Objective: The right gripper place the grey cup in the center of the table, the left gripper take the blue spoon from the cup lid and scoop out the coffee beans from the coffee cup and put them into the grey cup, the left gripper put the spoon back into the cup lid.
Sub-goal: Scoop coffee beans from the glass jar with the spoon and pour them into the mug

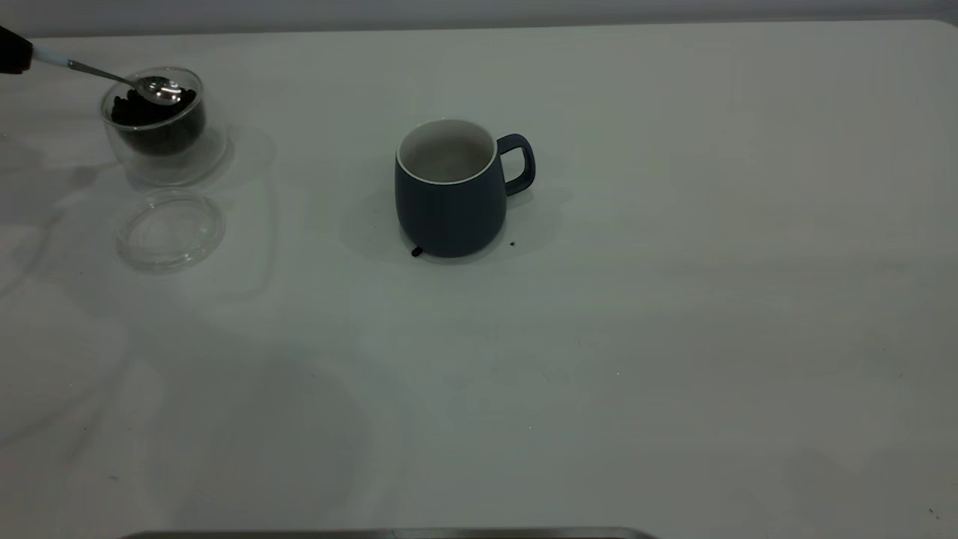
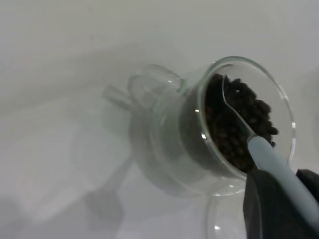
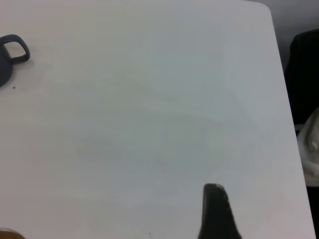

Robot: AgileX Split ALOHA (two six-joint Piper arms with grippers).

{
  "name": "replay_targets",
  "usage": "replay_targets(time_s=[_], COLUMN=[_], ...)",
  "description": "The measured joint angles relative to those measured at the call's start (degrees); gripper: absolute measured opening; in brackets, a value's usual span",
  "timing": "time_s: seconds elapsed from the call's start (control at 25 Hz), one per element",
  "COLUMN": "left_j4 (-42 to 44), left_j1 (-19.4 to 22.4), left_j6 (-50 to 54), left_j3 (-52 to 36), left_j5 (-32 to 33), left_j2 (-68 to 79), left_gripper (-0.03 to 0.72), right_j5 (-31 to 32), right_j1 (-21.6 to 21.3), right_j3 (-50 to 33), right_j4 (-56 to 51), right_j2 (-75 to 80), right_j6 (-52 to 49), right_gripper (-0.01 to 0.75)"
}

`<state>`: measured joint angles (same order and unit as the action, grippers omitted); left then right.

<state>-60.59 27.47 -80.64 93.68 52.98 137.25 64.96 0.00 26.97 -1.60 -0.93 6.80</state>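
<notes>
Gripping one blue spoon (image 1: 112,77), left gripper (image 1: 13,49) clamped on its handle, bowl over beans (image 1: 150,108) in one glass cup (image 1: 159,123); one lid (image 1: 171,229) nearer, one grey cup (image 1: 449,191) central; right gripper (image 3: 215,211) part open.

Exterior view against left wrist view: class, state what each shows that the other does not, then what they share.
Only the exterior view shows the grey cup upright mid-table, its handle toward the right arm's side, with a stray bean at its base.

Only the left wrist view shows the beans' surface from close up and the left end effector's fingers clamped on the blue spoon.

Both show the coffee cup holding the coffee beans, the spoon's bowl at the beans, the cup lid beside it, and the table.
</notes>
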Motion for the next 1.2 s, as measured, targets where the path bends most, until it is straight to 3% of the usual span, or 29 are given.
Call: replay_targets(time_s=[0.36, 1.2], left_j4=[-0.61, 2.15], left_j1=[0.0, 0.0], left_j6=[3.79, 36.7], left_j3=[0.0, 0.0], left_j5=[0.5, 3.96], left_j2=[2.38, 2.38], left_gripper=[0.134, 0.134], right_j5=[0.0, 0.0], right_j1=[0.0, 0.0], right_j3=[0.0, 0.0], right_j4=[0.0, 0.0], right_j2=[0.0, 0.0], right_j6=[0.0, -0.06], right_gripper=[0.461, 0.461])
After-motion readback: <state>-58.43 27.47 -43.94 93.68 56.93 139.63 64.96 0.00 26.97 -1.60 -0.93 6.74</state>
